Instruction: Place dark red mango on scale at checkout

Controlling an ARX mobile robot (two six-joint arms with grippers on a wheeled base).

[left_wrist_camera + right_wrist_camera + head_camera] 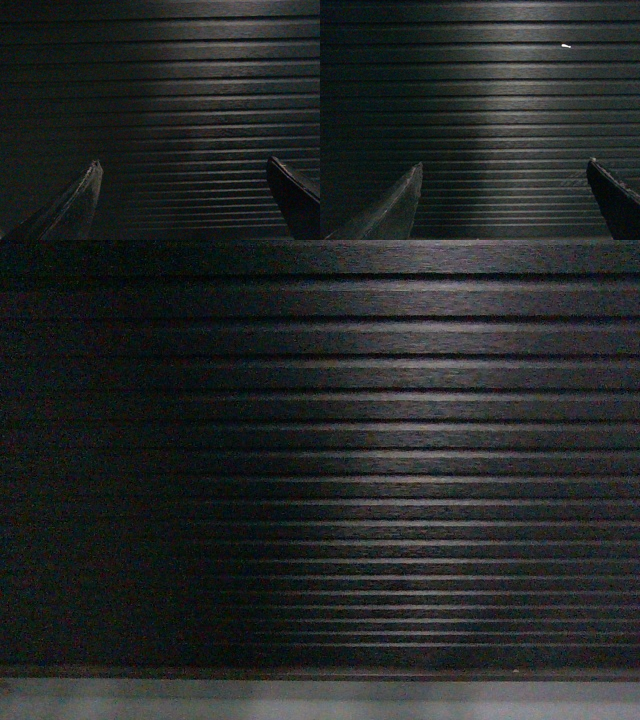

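Ribbed front panel of the checkout [400, 440] fills all three dim views, directly ahead of the left gripper [182, 167] and right gripper [504, 167], both spread wide and empty, fingers cut off by the frame edge; neither mango nor scale is in view.

Checkout [400, 440]: dark ribbed front panel, grey base strip.

All three views close, square-on to the checkout [400, 440] ribbed front — head lowest, grey base in frame.
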